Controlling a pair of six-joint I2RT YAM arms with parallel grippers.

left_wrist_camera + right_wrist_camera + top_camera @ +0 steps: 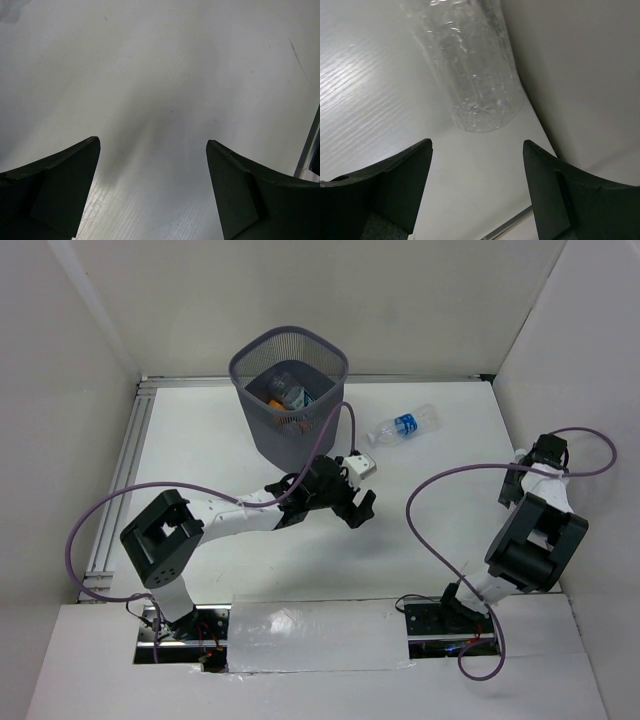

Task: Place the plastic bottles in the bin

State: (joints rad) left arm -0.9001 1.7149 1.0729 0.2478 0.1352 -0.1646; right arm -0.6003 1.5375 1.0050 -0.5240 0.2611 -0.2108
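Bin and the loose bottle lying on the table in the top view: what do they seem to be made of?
The bin looks like dark grey wire mesh, probably metal with a matte finish: its wall is a fine, see-through grid under a solid rim. The loose bottle looks like thin clear plastic, fairly glossy, with a blue label: the white table shows through its body.

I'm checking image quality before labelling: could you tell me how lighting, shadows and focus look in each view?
Top view: evenly lit and sharp, crisp mesh on the bin. Left wrist: a diffuse grey shadow on the table between dark, soft-edged fingers. Right wrist: clear bottle glints, slightly soft; its fingers underexposed.
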